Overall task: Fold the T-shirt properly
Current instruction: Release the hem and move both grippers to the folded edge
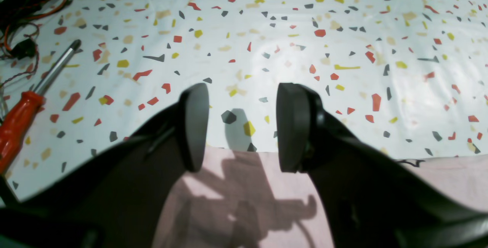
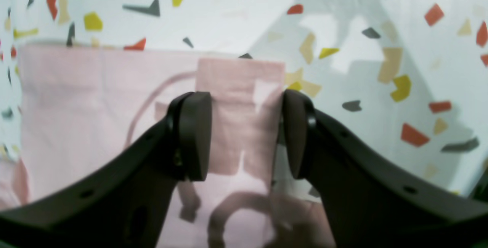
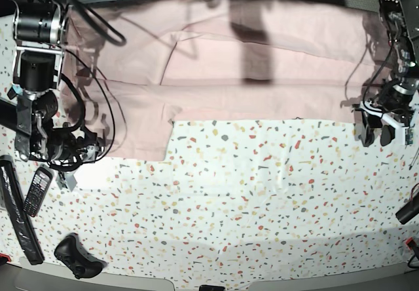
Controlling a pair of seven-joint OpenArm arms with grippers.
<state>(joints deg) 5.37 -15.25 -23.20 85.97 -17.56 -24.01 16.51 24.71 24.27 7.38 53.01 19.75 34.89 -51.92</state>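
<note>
Seen from the base camera, my right gripper [image 3: 71, 166] hangs open over a sleeve corner at the left. The pale pink T-shirt [image 3: 262, 55] lies plain side up along the table's [image 3: 262, 193] far edge, long axis left to right. At the right, my left gripper [image 3: 378, 132] gapes empty over its edge.

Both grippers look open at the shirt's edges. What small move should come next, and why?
Probably lower both and close on the cloth. The left gripper hangs open over the T-shirt's hem, and the right gripper stands open around a sleeve corner; neither pinches cloth yet.
</note>
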